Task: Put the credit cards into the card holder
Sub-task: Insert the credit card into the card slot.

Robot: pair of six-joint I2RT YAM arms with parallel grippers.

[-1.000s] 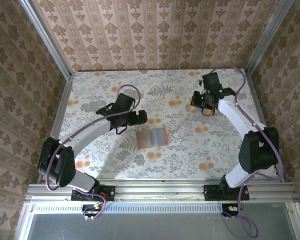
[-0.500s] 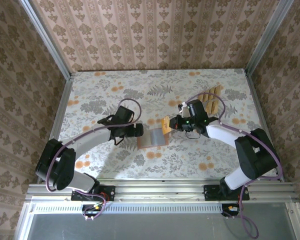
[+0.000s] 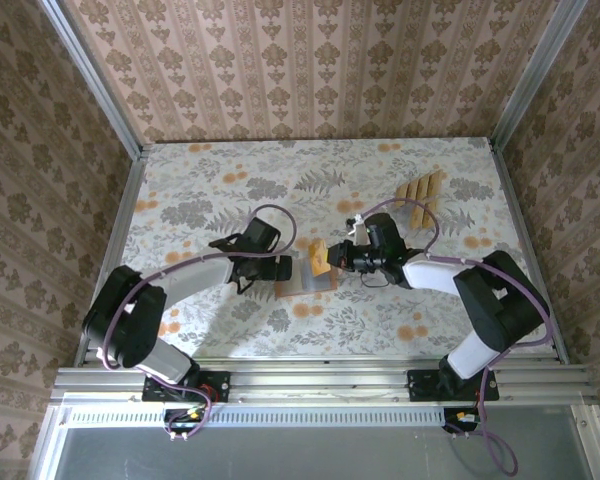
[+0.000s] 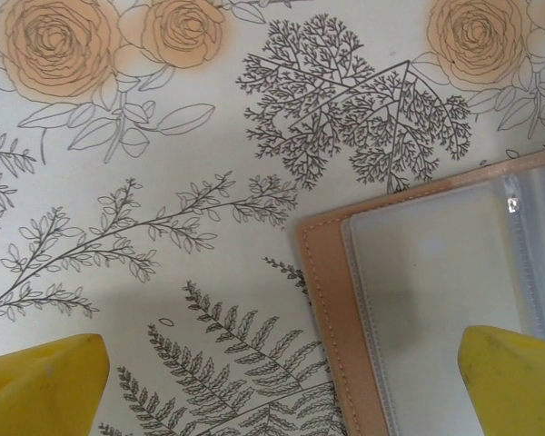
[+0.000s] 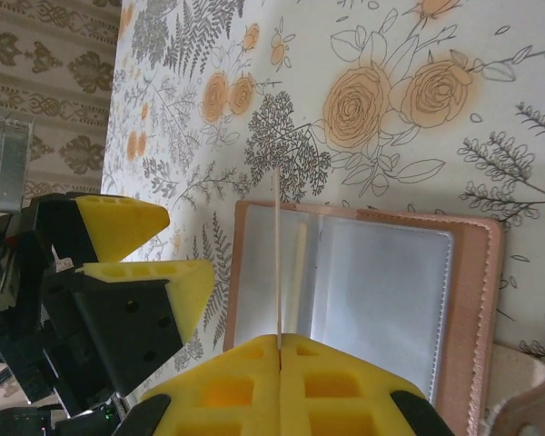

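While the card holder (image 5: 381,291) lies open and flat on the flowered worktop (image 3: 210,180), inner pocket panels facing up, the right end effector (image 5: 280,363) hangs just above it, fingers pressed together on one credit card (image 5: 277,254). In the right wrist view the card is seen edge-on as a thin line. It stands roughly upright over the panel on the side facing the right arm, and its free edge points away from the fingers along that panel. The card's line runs parallel to the holder's fold and outer stitched edge, so the coming move looks like a matter of tipping the card flat and sliding it along that axis into a pocket mouth. Which edge of the clear panel is open I cannot tell. The left end effector (image 4: 277,386) sits low at the holder's outer edge with its fingers spread, one over bare worktop and one over the panel. Contact cannot be made out, but it seems placed to steady the holder. The right arm is the nearer one for the insertion. The remaining credit cards (image 3: 418,188) lie in a row well apart, toward the far right.
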